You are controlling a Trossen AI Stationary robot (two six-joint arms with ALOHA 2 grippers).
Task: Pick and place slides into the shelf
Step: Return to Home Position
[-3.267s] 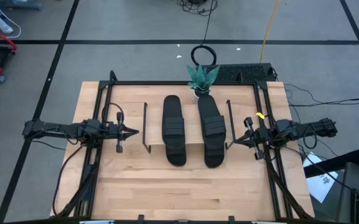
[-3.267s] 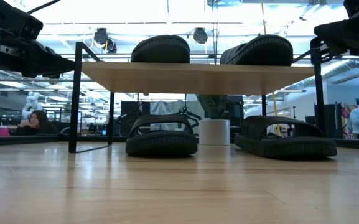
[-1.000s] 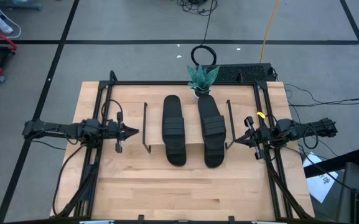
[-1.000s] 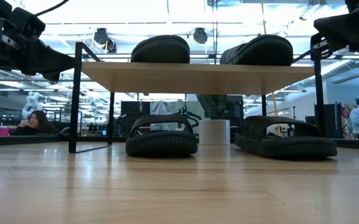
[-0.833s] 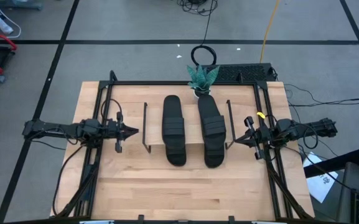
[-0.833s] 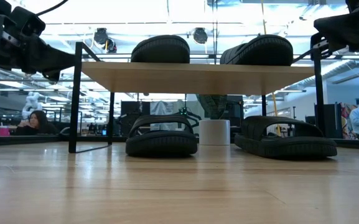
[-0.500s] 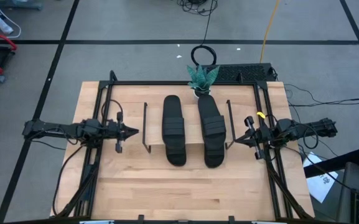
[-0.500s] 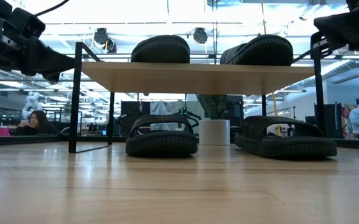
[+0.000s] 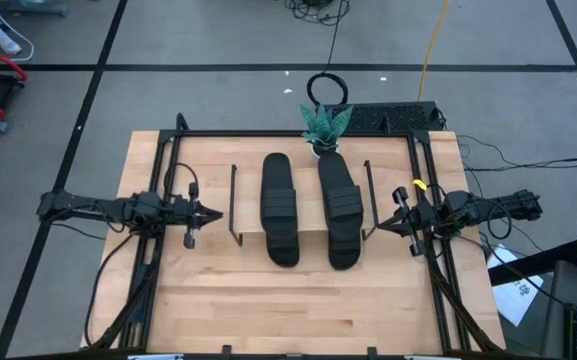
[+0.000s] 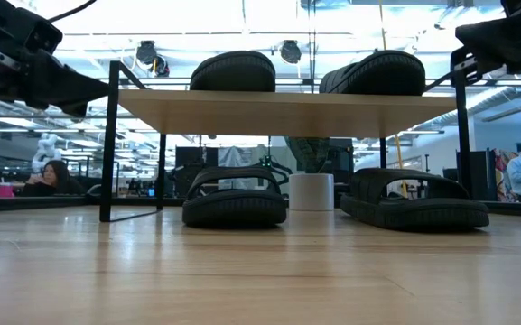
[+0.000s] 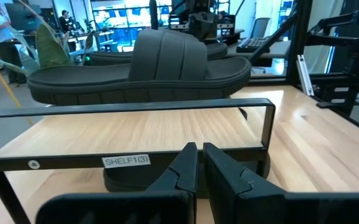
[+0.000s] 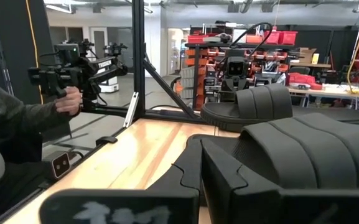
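While both dark arms are hanging out wide at the table's sides, the low shelf [image 9: 251, 205], a light wood board on thin black metal side frames, is standing mid-table on the pale wooden tabletop [image 9: 268, 300], and it is carrying just one pair of slides! Two black slide sandals with wide ribbed straps are lying side by side on top of the board, the left top slide [image 9: 279, 208] and the right top slide [image 9: 340, 208], their near ends overhanging the board's front edge. Underneath, the left lower slide [image 10: 234, 200] and the right lower slide [image 10: 414, 203] are sitting on the tabletop. The left gripper [image 9: 216, 212] is hovering just off the shelf's left frame, jaws pinched together on nothing. The right gripper [image 9: 375, 229] is hovering close by the right frame, jaws likewise clenched and empty. A small green plant in a white pot [image 9: 324, 125] is standing just behind the shelf.
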